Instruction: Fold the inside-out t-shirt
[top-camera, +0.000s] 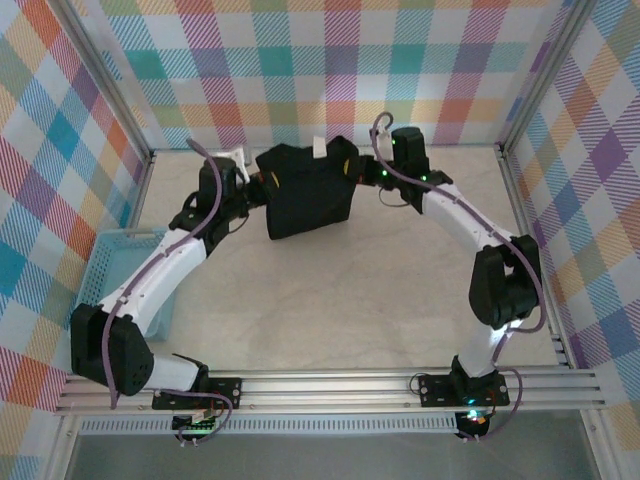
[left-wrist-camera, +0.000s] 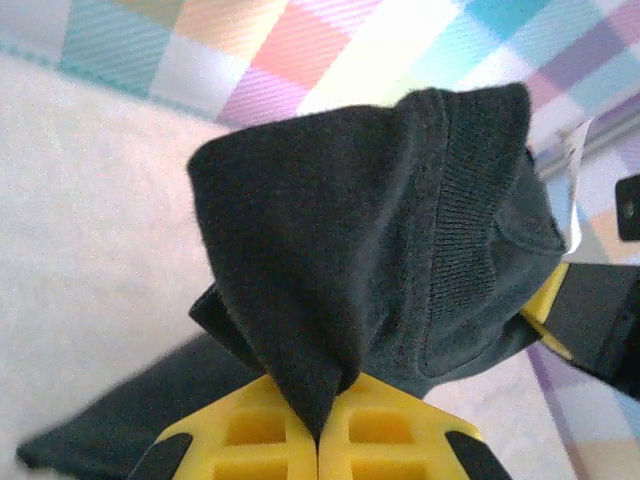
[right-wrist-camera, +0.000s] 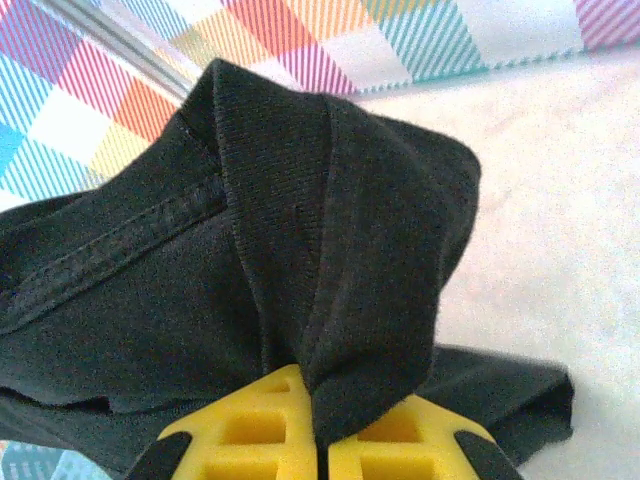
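Inside-out t-shirt (top-camera: 308, 190) held crosswise, long axis left-right — my left gripper (left-wrist-camera: 318, 425) and right gripper (right-wrist-camera: 322, 420) each pinch one end.

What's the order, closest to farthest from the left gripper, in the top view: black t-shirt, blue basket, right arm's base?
1. black t-shirt, pinched in the left gripper
2. blue basket, left side
3. right arm's base, near right

Top view high, facing down, wrist views close, sharing t-shirt (top-camera: 305, 190)
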